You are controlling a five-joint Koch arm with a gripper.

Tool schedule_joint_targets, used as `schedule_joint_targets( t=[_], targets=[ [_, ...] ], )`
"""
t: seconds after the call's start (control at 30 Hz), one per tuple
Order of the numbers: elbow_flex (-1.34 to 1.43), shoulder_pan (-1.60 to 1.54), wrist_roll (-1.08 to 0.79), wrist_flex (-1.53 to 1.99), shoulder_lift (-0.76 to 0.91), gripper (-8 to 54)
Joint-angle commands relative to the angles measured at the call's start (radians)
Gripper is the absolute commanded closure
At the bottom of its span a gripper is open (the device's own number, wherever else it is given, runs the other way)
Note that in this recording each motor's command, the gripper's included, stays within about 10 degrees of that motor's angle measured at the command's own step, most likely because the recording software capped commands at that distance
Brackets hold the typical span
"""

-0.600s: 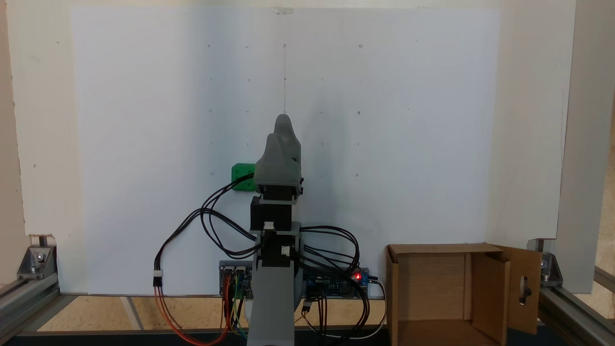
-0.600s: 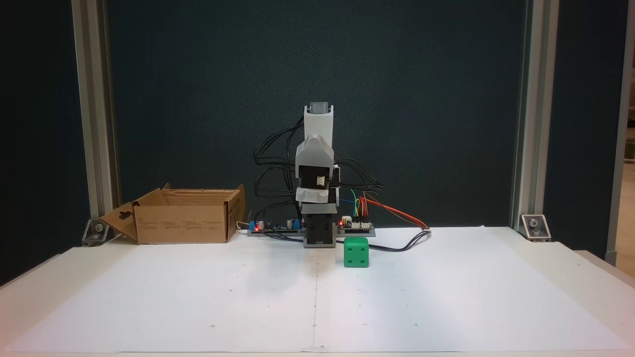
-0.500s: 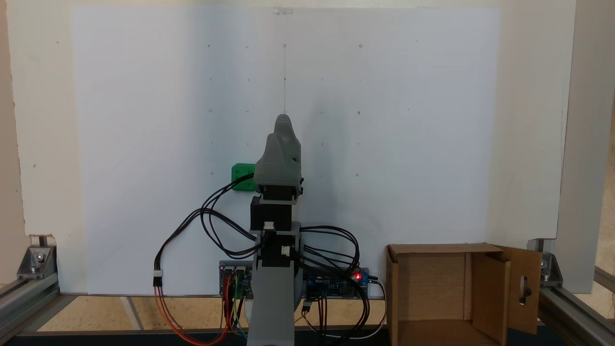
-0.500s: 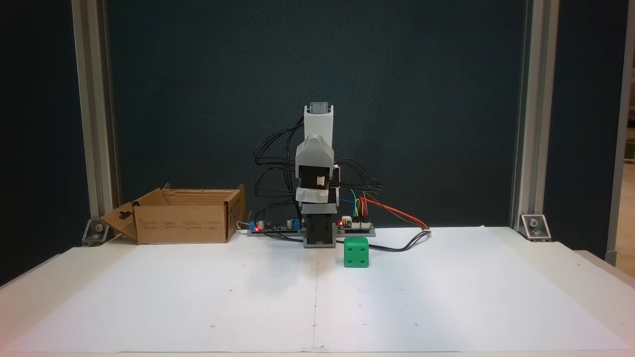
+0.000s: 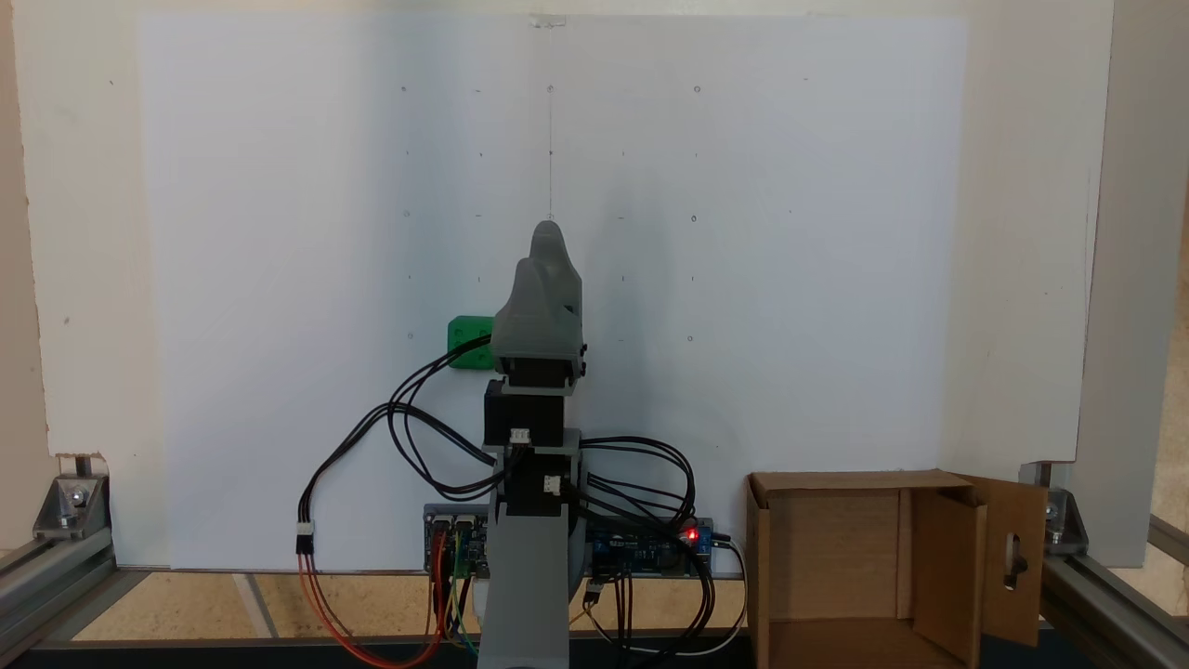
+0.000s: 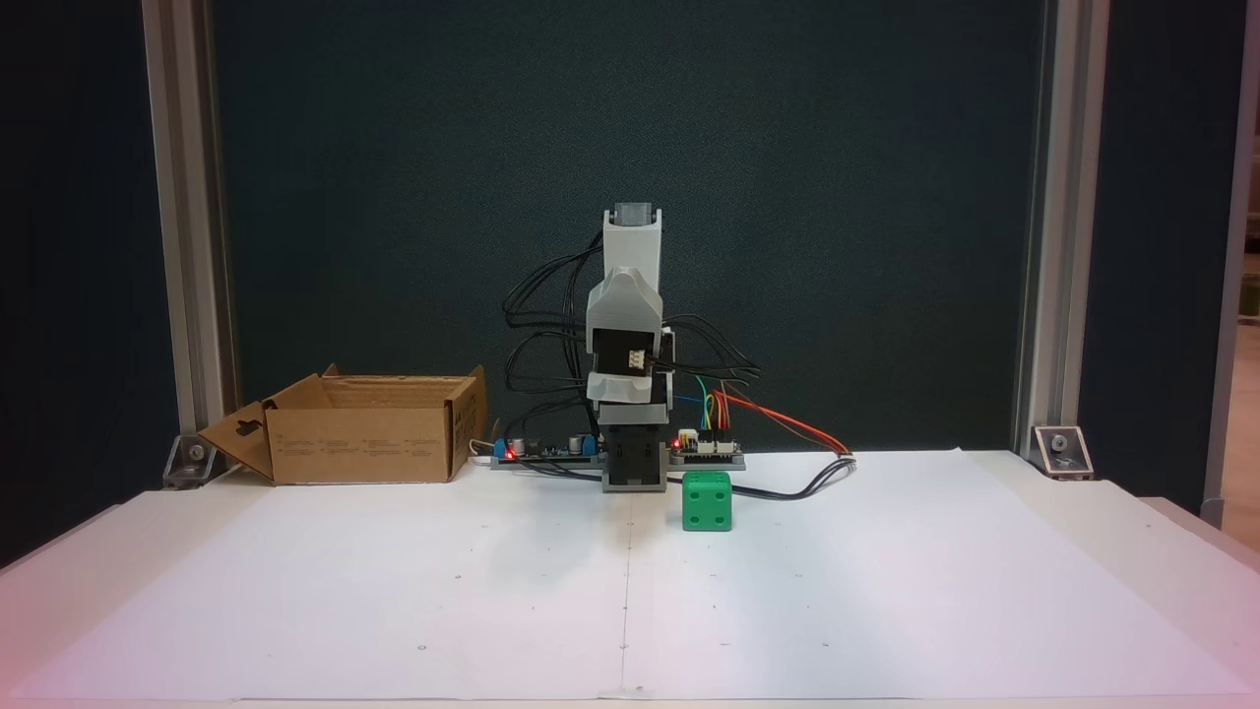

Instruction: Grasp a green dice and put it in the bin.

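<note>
The green dice (image 5: 467, 340) (image 6: 707, 500) sits on the white paper close to the arm's base, partly hidden behind the gripper body in a fixed view. My grey gripper (image 5: 543, 243) (image 6: 624, 290) is folded above the base, raised off the table, jaws partly open with nothing between them, and apart from the dice. The bin (image 5: 831, 548) (image 6: 364, 443), an open brown cardboard box with a slotted flap, stands beside the base at the table's corner.
Circuit boards (image 5: 650, 548) (image 6: 551, 450) and loose black, red and coloured cables (image 5: 399, 437) (image 6: 787, 487) lie around the base, one cable running past the dice. Aluminium frame posts (image 6: 187, 246) stand at the table's corners. A white paper sheet (image 6: 630, 591) covers the table.
</note>
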Motion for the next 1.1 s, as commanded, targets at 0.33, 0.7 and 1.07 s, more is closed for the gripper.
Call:
schedule_joint_targets(
  t=[0.33,0.7,1.07],
  targets=[
    [0.04,-0.002,-0.048,-0.071,0.107,1.0],
    [0.04,0.002,-0.048,-0.143,0.107,0.9],
    [0.04,0.003,-0.054,-0.133,0.106,1.0]
  ],
)
